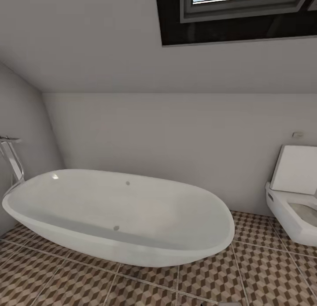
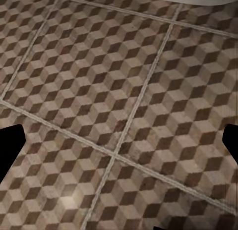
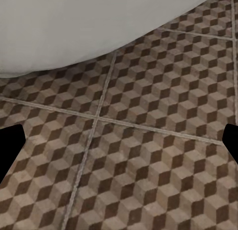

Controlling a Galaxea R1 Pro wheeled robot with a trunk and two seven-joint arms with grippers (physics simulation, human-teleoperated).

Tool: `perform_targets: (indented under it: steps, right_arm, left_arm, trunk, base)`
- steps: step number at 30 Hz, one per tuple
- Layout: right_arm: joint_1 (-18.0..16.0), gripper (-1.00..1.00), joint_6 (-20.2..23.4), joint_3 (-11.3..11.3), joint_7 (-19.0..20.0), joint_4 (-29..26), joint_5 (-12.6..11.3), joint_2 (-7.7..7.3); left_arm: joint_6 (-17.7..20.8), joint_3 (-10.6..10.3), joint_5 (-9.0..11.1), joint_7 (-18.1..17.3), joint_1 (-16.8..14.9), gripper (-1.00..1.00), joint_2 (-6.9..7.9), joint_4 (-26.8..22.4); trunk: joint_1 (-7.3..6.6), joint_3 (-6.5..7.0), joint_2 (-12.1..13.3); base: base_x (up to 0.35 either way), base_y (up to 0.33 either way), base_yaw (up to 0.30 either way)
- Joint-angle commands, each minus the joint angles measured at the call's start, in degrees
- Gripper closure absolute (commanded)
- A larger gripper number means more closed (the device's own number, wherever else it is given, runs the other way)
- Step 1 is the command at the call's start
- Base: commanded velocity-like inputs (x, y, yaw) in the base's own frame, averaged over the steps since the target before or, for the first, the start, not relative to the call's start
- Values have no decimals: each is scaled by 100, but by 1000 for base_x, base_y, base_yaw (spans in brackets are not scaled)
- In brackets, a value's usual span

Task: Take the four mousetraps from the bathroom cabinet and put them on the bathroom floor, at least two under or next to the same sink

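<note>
Robot is on its way, w/ head cam facing a big white bathtub (image 1: 119, 213) on the bathroom floor (image 1: 264, 271); a toilet (image 1: 293, 209) sits by the wall. No traps or cabinet here, so can't say which way any trap points. Both wrist cams look down at cube tiles (image 2: 119, 111). Each pincer: just dark finger bits at the pic edges, wide apart, nothing between them, so prob. empty.

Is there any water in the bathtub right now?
No, the white bathtub is dry inside, with its bare bottom and drain showing in the head view.
</note>
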Motion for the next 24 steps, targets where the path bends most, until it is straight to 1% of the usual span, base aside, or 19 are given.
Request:
perform_targets:
  steps: [1, 9, 24]
  right_arm:
    - [-3, -100, -19, 3, -4, 4, 3, 0]
    - [-3, -100, -30, 11, -8, 5, 8, 2]
    - [-3, -100, -26, 14, -26, 5, 10, 17]
  left_arm:
    - [-22, 4, 11, 2, -3, -100, -12, 5]
    - [-24, 4, 11, 3, -3, -100, -57, 15]
    - [-25, 4, 8, 4, -3, -100, -63, 12]
  trunk:
    - [0, -6, -3]
    - [0, -6, -3]
    - [0, -6, -3]
  base:
    - [0, 0, 0]
    - [0, 0, 0]
    - [0, 0, 0]
